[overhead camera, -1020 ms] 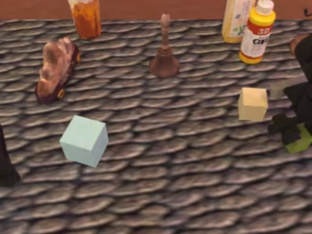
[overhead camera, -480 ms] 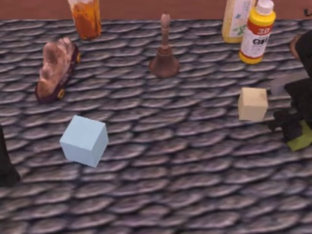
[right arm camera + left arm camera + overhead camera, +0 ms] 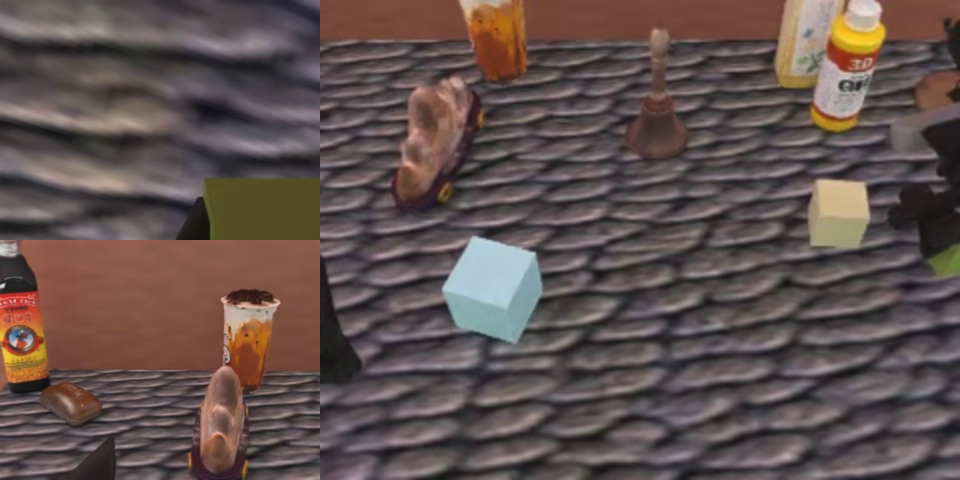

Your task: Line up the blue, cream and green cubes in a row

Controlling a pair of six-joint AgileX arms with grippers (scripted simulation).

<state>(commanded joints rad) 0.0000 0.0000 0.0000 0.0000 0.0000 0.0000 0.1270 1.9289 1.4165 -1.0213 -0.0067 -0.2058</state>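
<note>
Currently on the bench [image 3: 680,400]:

- Blue cube [image 3: 492,288]: on the left side, alone, well apart from the other two; not yet placed.
- Cream cube [image 3: 839,213]: on the right side, resting on the surface, untouched.
- Green cube [image 3: 948,260]: at the right edge, mostly hidden under the right gripper [image 3: 932,225]; the right wrist view shows it close against a dark finger, so the fingers appear to be pinching it.
- Left gripper [image 3: 332,335]: parked at the left edge; cannot tell its fingers' state.
- Progress: no row formed; all three cubes remain to be lined up.
</note>
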